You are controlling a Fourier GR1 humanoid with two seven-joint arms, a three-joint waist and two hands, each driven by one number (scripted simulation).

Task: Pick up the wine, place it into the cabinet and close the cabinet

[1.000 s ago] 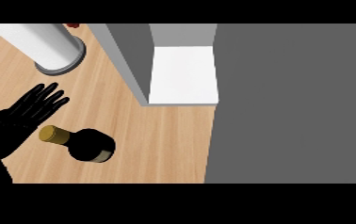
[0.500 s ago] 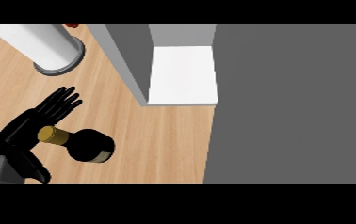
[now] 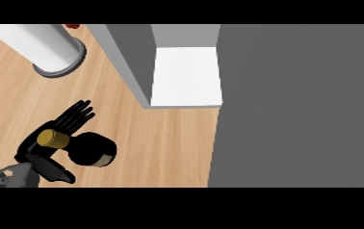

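Observation:
The wine bottle (image 3: 94,149) is dark with a gold cap (image 3: 51,137) and stands on the wooden counter (image 3: 163,146) at the lower left. My left hand (image 3: 39,148) comes in from the lower left corner and sits around the bottle's neck. Its fingers (image 3: 74,116) stretch straight past the far side of the cap, and its thumb (image 3: 55,169) lies on the near side. The open cabinet (image 3: 186,76) shows a white shelf up and to the right of the bottle. A grey panel (image 3: 128,62) runs along the cabinet's left side. My right hand does not show.
A tall white cylinder (image 3: 39,45) on a grey round base stands at the upper left. A small red object (image 3: 72,26) peeks in beside it. The cabinet's open grey door stands at its right side, hiding what lies beyond.
My left hand has moved right and up to the bottle, from beside it to straddling its neck, with the thumb now showing on the near side. The bottle has stayed in place.

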